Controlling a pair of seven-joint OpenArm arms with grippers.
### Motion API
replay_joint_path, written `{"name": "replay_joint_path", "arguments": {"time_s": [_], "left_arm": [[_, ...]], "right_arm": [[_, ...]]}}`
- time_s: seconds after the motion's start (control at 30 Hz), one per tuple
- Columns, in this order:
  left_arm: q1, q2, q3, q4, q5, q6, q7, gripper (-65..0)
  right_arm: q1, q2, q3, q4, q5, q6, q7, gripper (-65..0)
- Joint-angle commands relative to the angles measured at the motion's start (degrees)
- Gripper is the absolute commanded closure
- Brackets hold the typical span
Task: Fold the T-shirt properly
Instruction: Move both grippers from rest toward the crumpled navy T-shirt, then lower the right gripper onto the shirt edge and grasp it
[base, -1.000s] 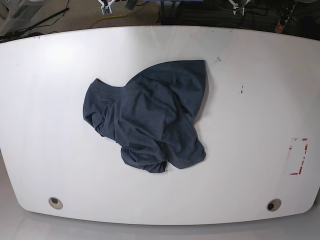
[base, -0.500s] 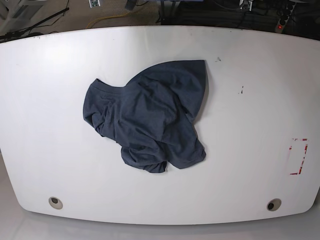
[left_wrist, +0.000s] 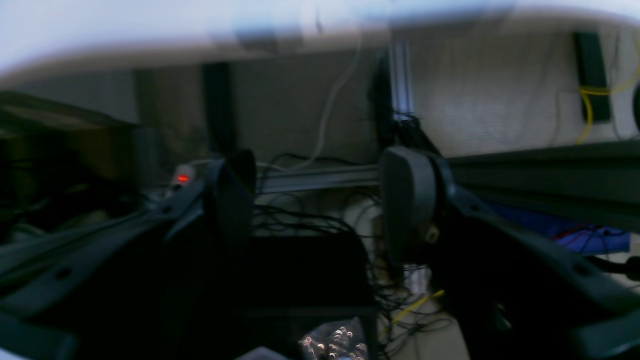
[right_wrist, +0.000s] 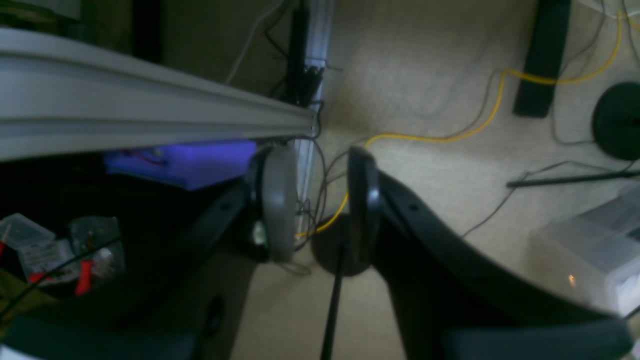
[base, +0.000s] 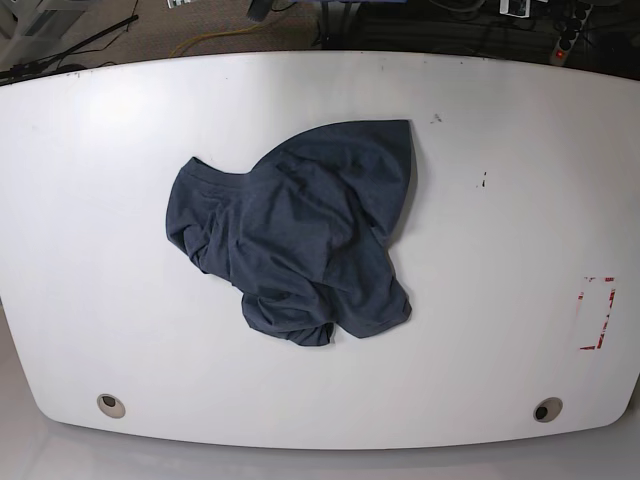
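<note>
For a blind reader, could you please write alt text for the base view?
A dark navy T-shirt lies crumpled in a heap near the middle of a white table. No robot arm reaches over the table.

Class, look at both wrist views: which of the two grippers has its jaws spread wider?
The left gripper: a broad gap separates its fingers, while the right gripper shows only a narrow gap. Neither holds anything.

Base view was bright and evenly lit, table (base: 520, 180) edges bowed by wide-angle distortion, both wrist views were dim, soft and motion-blurred, darkest below the jaws, paler above.
</note>
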Motion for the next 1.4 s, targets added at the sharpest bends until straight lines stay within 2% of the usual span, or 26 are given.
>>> {"name": "replay_joint_path", "arguments": {"time_s": [0.0,0.13,0.33,0.53,0.8,0.87,0.93,1.03,1.2,1.37], "left_arm": [[2.8,0.0,-1.5,4.1,-1.6,0.1,-1.3,-36.0],[2.9,0.0,-3.4,5.7,-3.5,0.1,-1.5,-36.0],[-1.8,0.0,-7.1,5.5,-5.3,0.0,-1.5,-36.9],[-8.0,-2.1,-7.3,5.4,-4.9,0.0,-1.3,-47.4],[-16.3,-2.6,-7.0,5.3,-4.6,0.0,-1.2,-48.6],[-18.2,-4.5,-6.6,5.3,-4.6,0.0,-1.2,-48.6],[-19.7,-6.6,-4.6,4.7,-4.6,0.0,-1.2,-48.6],[-21.1,-8.9,-2.4,4.2,-4.6,0.0,-1.2,-48.6],[-22.9,-11.1,0.8,2.7,-4.5,0.0,-1.2,-48.6],[-23.3,-12.7,4.0,2.4,-4.5,0.0,-1.1,-48.6]], "right_arm": [[-2.2,0.3,1.2,3.4,0.6,0.2,1.4,-15.9],[-2.7,-0.3,2.1,7.3,0.8,0.2,1.4,-15.9],[0.4,-0.5,5.8,7.8,7.2,0.2,1.4,-15.9],[5.8,0.8,7.0,7.8,11.9,0.2,1.3,-16.5],[12.2,0.8,6.1,7.9,13.3,0.2,1.1,-17.0],[13.6,0.8,4.9,7.9,13.0,0.2,1.1,-20.6],[14.8,1.4,3.5,7.9,13.0,0.2,1.1,-30.6],[16.4,2.4,1.6,7.8,13.0,0.2,1.1,-41.5],[20.0,2.4,0.8,7.5,13.0,0.2,0.4,-43.4],[26.1,2.3,1.3,7.5,12.9,0.2,-7.8,-43.1]]}}
